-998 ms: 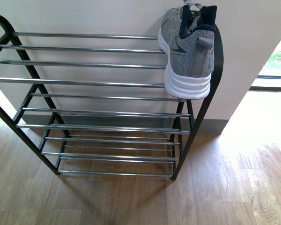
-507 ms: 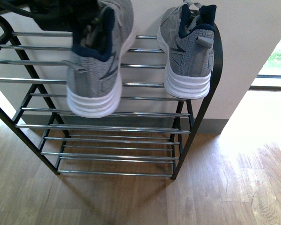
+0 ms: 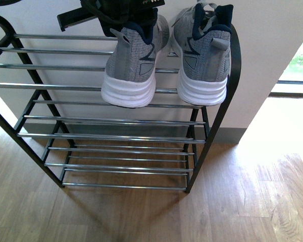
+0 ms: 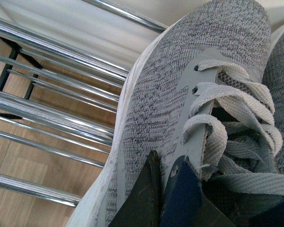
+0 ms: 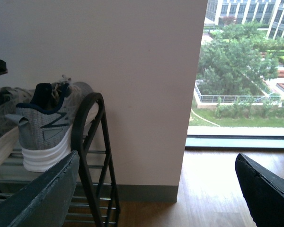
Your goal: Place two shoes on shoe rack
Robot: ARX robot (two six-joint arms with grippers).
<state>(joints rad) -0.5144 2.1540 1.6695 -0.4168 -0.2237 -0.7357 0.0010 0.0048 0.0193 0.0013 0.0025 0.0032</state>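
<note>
Grey sneaker (image 3: 134, 65) beside its twin (image 3: 204, 60) on shoe rack (image 3: 234, 60).

Front camera looks down on the shoe rack (image 3: 236, 65); both wrist cameras share it, left closest.

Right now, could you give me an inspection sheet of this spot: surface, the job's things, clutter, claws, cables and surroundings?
surface: wood floor under the rack.
job's things: rack stands against the wall. The right shoe sits on the top tier, heel outward, by the end frame. The left shoe is beside it, sole at the top bars.
clutter: nothing seen.
claws: left claw is shut on the left shoe's collar. The right claw is open and empty, away from the rack.
cables: a dark cord seems to loop by the left claw.
surroundings: pale wall, and a window with trees outside.
</note>
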